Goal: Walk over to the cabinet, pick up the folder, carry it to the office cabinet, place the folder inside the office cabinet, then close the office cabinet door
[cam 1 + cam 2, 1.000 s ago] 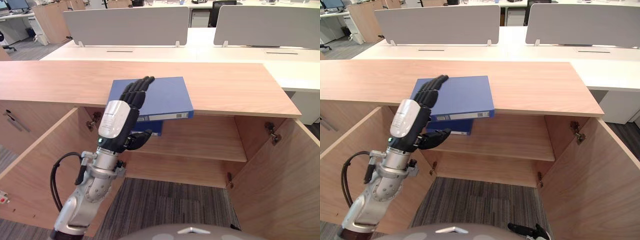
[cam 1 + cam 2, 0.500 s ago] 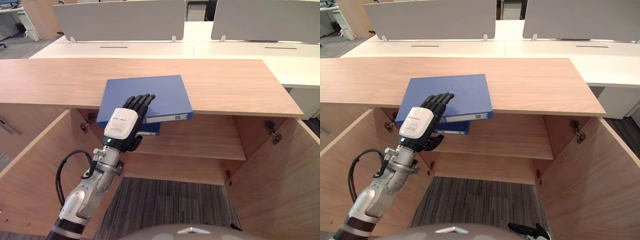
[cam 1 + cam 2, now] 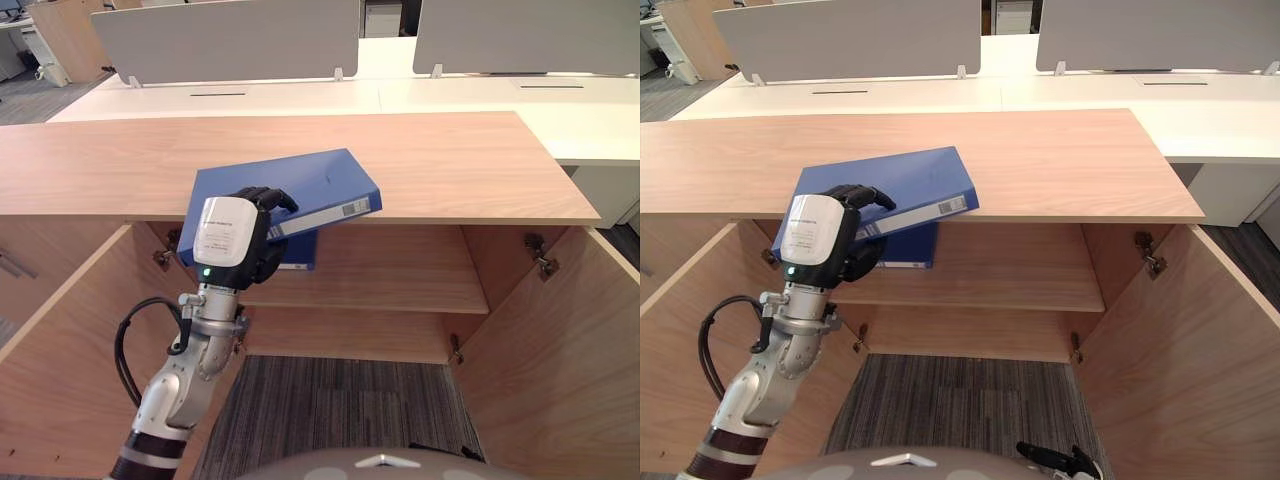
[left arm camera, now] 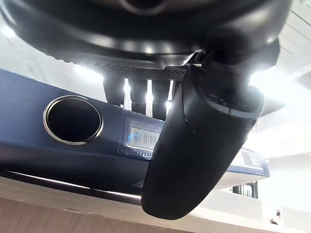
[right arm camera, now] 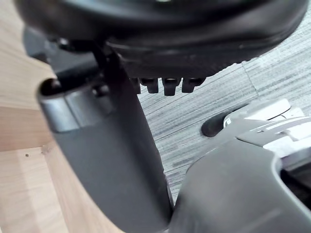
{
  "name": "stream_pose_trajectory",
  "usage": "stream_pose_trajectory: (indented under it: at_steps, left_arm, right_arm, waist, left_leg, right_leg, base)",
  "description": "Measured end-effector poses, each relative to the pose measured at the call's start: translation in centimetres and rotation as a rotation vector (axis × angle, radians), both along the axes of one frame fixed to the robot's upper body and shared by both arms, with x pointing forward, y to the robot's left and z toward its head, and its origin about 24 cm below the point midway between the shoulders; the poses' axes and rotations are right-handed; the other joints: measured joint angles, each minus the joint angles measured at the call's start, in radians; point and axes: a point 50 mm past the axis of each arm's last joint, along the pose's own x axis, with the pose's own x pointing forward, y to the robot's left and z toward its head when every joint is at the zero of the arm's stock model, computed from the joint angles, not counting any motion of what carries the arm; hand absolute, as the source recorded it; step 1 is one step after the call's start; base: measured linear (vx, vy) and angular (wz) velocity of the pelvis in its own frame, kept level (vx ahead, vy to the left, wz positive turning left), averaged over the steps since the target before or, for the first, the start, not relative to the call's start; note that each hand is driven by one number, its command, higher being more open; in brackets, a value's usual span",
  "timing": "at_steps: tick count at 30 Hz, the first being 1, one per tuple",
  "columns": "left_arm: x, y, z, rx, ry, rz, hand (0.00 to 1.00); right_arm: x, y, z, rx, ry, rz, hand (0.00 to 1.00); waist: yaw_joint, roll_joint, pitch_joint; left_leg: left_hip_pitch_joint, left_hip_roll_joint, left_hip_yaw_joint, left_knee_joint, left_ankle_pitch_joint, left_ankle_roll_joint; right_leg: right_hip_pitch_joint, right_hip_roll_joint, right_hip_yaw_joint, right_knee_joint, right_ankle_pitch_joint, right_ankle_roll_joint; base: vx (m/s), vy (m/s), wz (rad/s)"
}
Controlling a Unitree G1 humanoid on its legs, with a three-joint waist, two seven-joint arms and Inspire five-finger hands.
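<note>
The left hand [image 3: 232,238] grips the blue folder [image 3: 310,183], hiding its near corner.

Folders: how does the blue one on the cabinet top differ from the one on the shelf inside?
The top folder lies askew, overhanging the front edge of the cabinet top; the shelf folder sits inside, half hidden. The left hand has its fingers curled round the top folder; the shelf folder is ungripped. Both are blue.

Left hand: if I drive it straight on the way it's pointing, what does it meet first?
The blue folder: the left hand is shut on its spine edge, so nothing lies between. Pushing on would probably just slide the folder farther back across the cabinet top.
</note>
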Motion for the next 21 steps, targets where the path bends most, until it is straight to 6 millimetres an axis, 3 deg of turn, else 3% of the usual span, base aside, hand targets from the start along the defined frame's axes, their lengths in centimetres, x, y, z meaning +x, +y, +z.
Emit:
stream_pose_trajectory:
  at_steps: [7,9,15,21]
  left_arm:
    - [-0.6,-1.8,1.7,-0.316,-0.053,-0.065,0.00]
    - [-1.2,-3.1,2.8,-0.448,-0.085,-0.151,0.00]
    - [-2.4,-5.8,4.1,-0.632,-0.076,-0.361,0.00]
    - [-3.0,-7.4,4.7,-0.872,-0.035,-0.487,0.00]
  right_arm:
    - [0.2,0.1,0.0,-0.003,-0.001,0.034,1.00]
    - [0.1,0.2,0.0,-0.007,0.003,0.024,1.00]
    - [0.3,0.3,0.0,-0.013,0.005,0.047,1.00]
    - [0.7,0.3,0.1,-0.039,0.007,0.099,1.00]
  waist:
    - [0.000,-0.002,0.002]
    - [0.000,-0.003,0.002]
    - [-0.001,-0.002,-0.002]
    - [0.000,0.004,-0.013]
  left_leg:
    - [-0.004,0.002,0.023,0.000,-0.006,-0.002]
    - [-0.007,0.001,0.026,0.000,-0.008,0.001]
    - [-0.008,0.002,0.033,0.000,-0.009,0.001]
    - [-0.013,0.004,0.045,0.008,-0.013,0.003]
  right_leg:
    - [-0.015,0.001,0.030,0.002,0.004,0.006]
    - [-0.020,0.000,0.034,0.004,0.004,0.007]
    - [-0.026,0.001,0.048,0.009,0.004,0.007]
    - [-0.041,0.001,0.063,0.020,0.004,0.007]
  base:
    - [-0.01,-0.007,-0.09]
    - [-0.01,-0.012,-0.04]
    - [-0.02,-0.011,-0.03]
    - [-0.04,-0.021,-0.07]
